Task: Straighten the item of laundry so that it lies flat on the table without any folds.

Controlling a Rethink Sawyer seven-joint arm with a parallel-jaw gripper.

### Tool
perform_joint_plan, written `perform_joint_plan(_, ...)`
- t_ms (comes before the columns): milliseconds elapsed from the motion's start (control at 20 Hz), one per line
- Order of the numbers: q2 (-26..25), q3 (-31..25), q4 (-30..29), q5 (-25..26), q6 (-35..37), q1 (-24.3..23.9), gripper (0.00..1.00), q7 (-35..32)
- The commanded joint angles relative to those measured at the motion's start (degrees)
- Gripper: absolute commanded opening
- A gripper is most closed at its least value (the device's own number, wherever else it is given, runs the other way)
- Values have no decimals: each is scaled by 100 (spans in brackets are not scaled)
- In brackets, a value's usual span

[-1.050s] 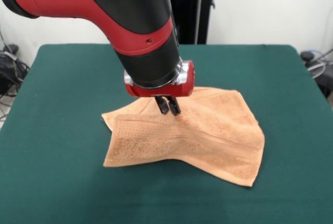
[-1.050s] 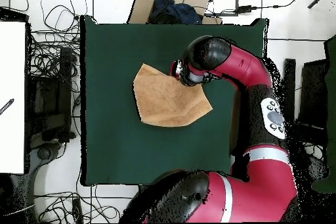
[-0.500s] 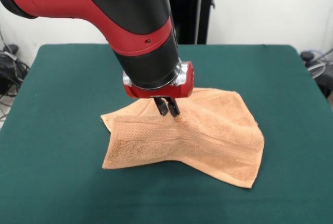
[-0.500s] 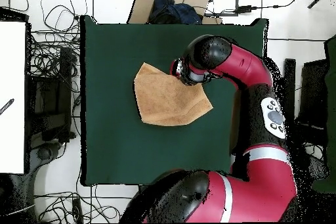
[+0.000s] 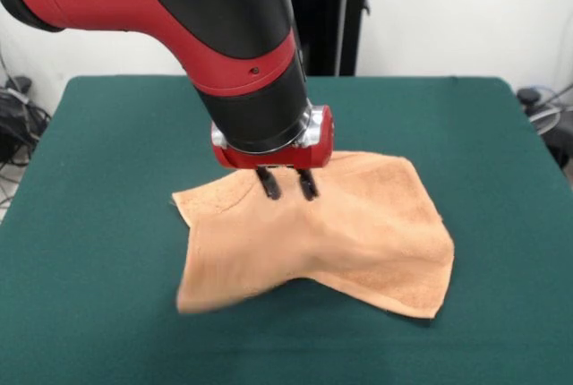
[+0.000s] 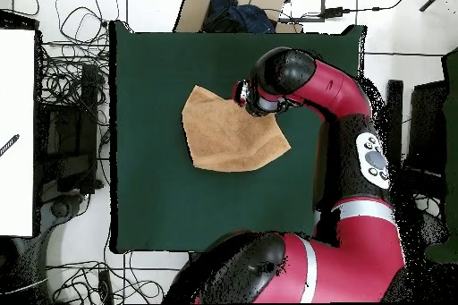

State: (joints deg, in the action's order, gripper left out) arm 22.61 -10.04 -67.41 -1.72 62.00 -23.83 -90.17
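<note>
The item of laundry [image 5: 358,233] is a peach-orange towel lying rumpled on the green table [image 5: 107,152], with a raised ridge through its middle and its near left corner blurred. My gripper [image 5: 286,190] hangs just above the towel's far left part, open, with nothing between its two black fingers. In the overhead view the towel [image 6: 228,136] lies near the middle of the table [image 6: 179,203], and the arm's wrist [image 6: 268,87] covers its upper right corner and hides the gripper.
A black stand [image 5: 327,9] rises behind the table's far edge. In the overhead view a cardboard box [image 6: 233,2] sits past the top edge, tangled cables [image 6: 72,96] lie along the left side, and a white surface [image 6: 16,131] is further left.
The gripper was shut on a pinch of the towel; its fingers have now spread and let go. The towel's near left part is dropping and the fold has sagged.
</note>
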Motion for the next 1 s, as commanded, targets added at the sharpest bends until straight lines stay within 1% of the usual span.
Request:
perform_joint_plan(50,-5,-111,-166,114,-44,132,100,-499)
perform_joint_plan(750,-131,-167,-65,100,-11,127,100,-453)
perform_joint_plan(850,-197,-183,-132,136,-245,123,100,-418)
perform_joint_plan(900,-184,-148,-306,96,-364,138,100,-561)
perform_joint_plan(1000,-134,-71,-823,106,-963,158,100,-814)
